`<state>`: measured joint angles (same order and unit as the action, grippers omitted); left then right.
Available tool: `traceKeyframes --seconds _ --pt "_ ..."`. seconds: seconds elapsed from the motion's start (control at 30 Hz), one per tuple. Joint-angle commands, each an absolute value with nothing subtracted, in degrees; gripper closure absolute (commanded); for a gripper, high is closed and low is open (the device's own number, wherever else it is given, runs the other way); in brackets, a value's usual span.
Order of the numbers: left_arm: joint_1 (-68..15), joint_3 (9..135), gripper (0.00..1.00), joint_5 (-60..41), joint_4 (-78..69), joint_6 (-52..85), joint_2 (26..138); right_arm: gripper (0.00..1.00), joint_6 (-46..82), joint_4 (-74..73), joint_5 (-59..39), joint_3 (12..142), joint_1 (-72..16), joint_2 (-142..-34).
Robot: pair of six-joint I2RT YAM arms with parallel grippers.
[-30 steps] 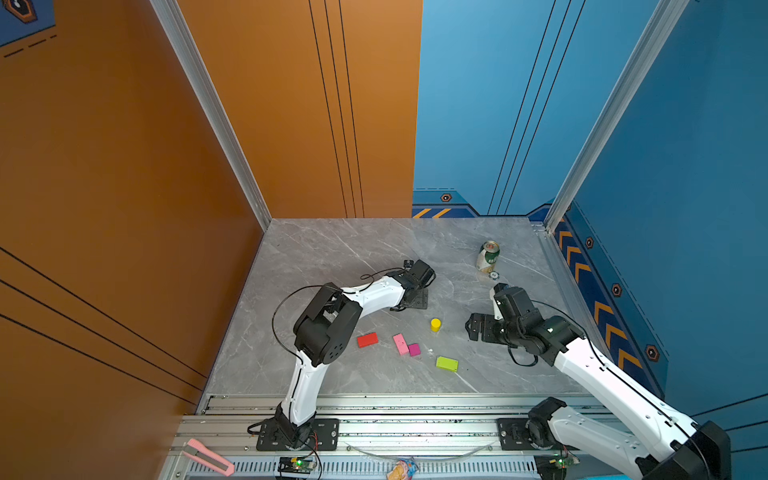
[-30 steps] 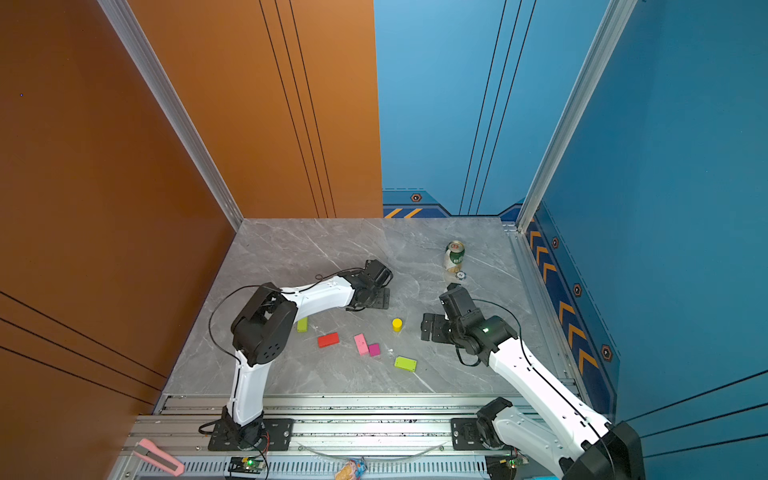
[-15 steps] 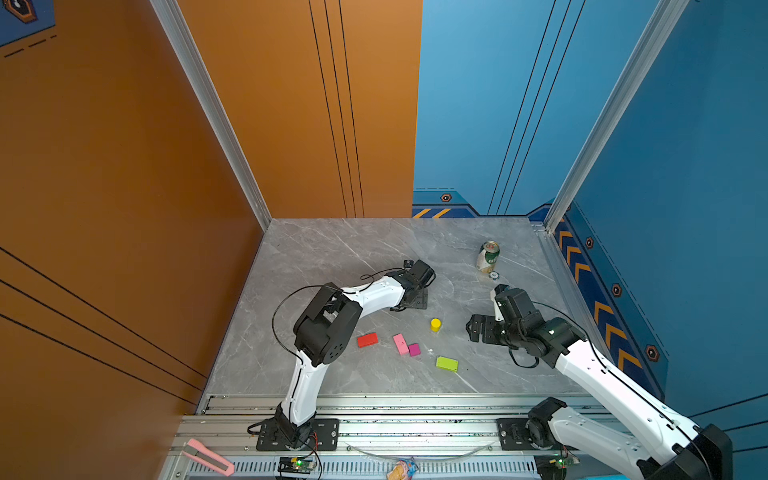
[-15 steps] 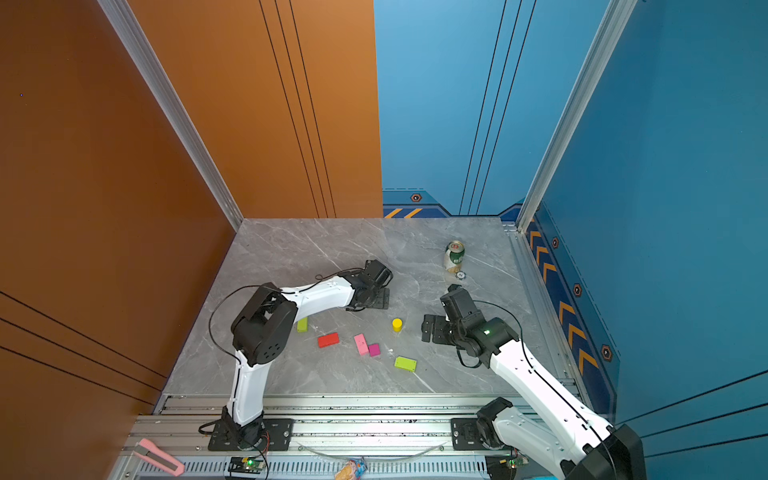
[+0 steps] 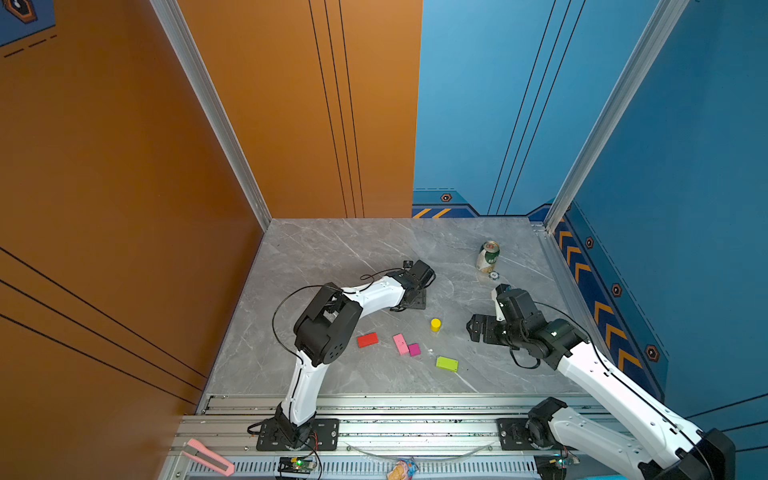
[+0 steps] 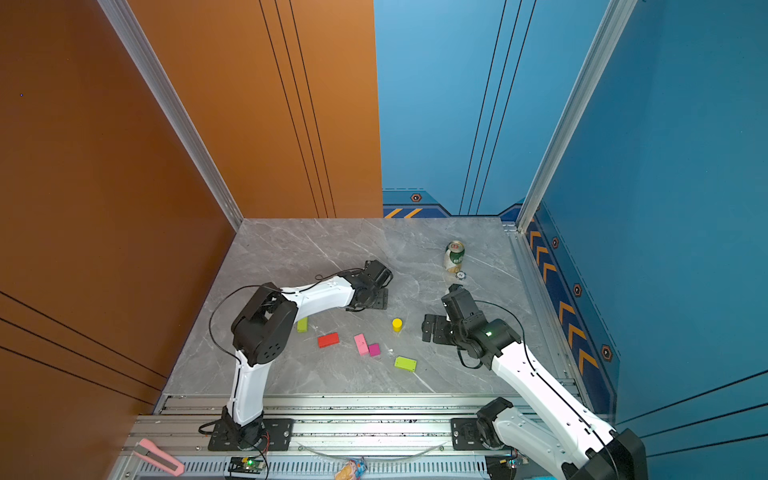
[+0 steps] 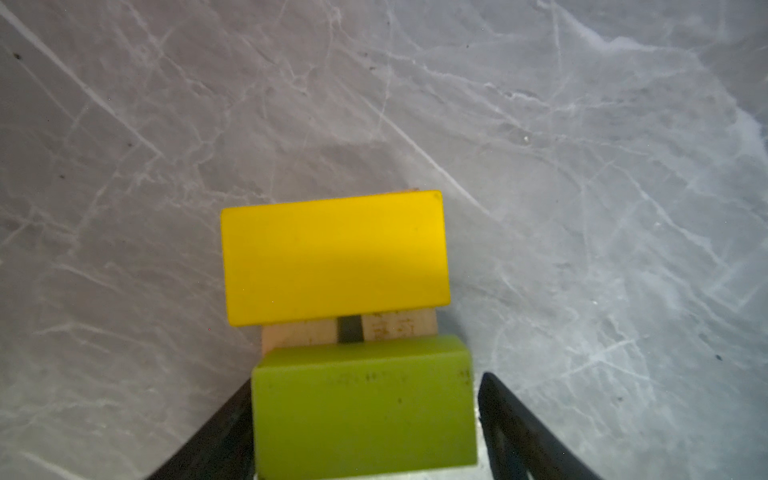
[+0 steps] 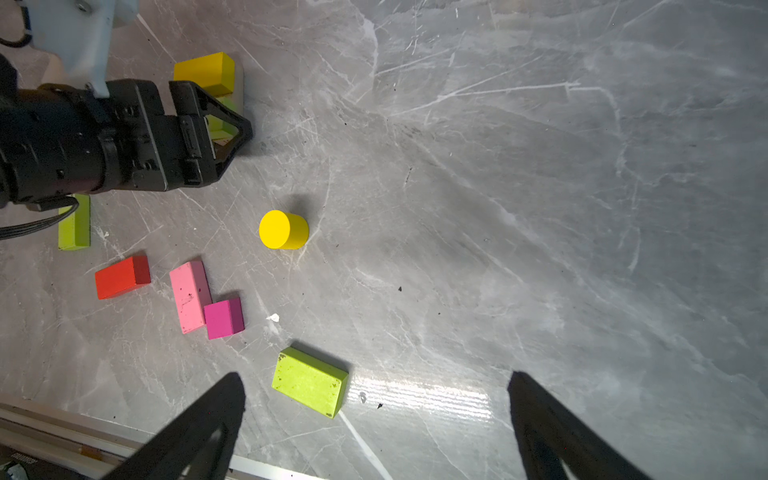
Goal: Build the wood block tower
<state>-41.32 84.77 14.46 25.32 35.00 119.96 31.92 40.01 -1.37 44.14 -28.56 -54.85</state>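
Observation:
The tower (image 7: 336, 257) is two tan bars (image 7: 399, 326) with a yellow rectangle across them and a lime-green block (image 7: 361, 407) beside it. My left gripper (image 7: 368, 378) straddles that green block: one finger touches it, the other stands off by a gap. In both top views the left gripper (image 5: 415, 297) hides the tower. Loose wood blocks lie nearer the front: red-orange (image 5: 367, 340), pink (image 5: 400, 344), magenta cube (image 5: 414, 349), yellow cylinder (image 5: 435, 324), lime-green slab (image 5: 447, 364), and a lime-green bar (image 6: 302, 324). My right gripper (image 8: 376, 376) hangs open and empty, right of the cylinder.
A green-white can (image 5: 488, 256) stands at the back right with a small round cap (image 5: 493, 274) in front of it. A pink utility knife (image 5: 208, 457) lies on the front metal rail (image 5: 395, 415). Orange and blue walls enclose the grey marble table (image 5: 332, 257).

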Motion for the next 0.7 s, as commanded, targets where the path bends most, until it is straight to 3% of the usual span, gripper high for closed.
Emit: traceKeyframes --seconds 0.0,0.67 --pt "-41.79 85.17 0.2 14.41 27.27 35.41 121.09 0.0 32.43 41.84 -0.44 43.34 -28.82 -54.1" --pt "-40.65 85.83 0.21 15.39 28.47 35.19 120.76 0.0 32.08 41.45 -0.69 43.94 -28.83 -55.26"
